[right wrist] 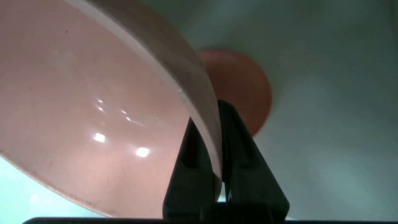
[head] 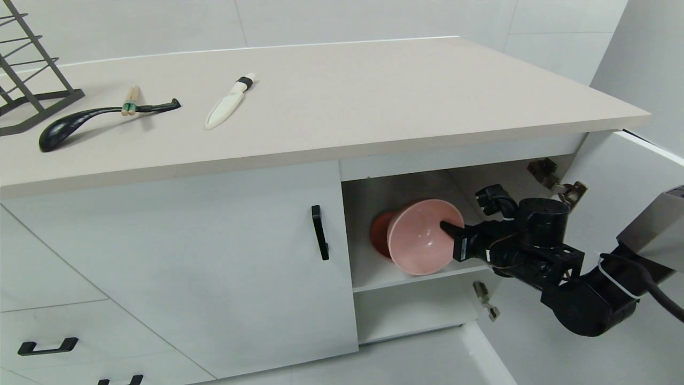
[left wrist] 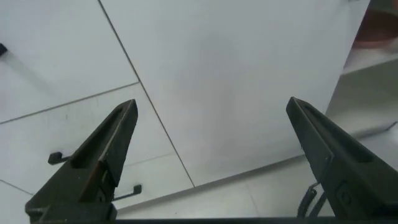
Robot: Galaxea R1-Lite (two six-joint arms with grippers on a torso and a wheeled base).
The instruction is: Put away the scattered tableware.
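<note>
My right gripper [head: 448, 229] is shut on the rim of a pink bowl [head: 419, 238], held on edge inside the open cabinet, just above its shelf [head: 374, 275]. In the right wrist view the bowl's rim [right wrist: 193, 106] sits pinched between the dark fingers [right wrist: 239, 155]. A darker red dish [head: 378, 232] stands behind the bowl; the same red dish [right wrist: 239, 87] shows past the rim. On the countertop lie a black ladle [head: 80, 120], wooden chopsticks [head: 130, 100] and a cream knife [head: 228, 101]. My left gripper [left wrist: 211, 134] is open, facing the white cabinet fronts.
A dark wire rack [head: 29, 75] stands at the counter's back left. The left cabinet door with a black handle [head: 319, 232] is closed; the right door [head: 620, 176] is swung open beside my arm. Drawers with black handles [head: 48, 347] sit lower left.
</note>
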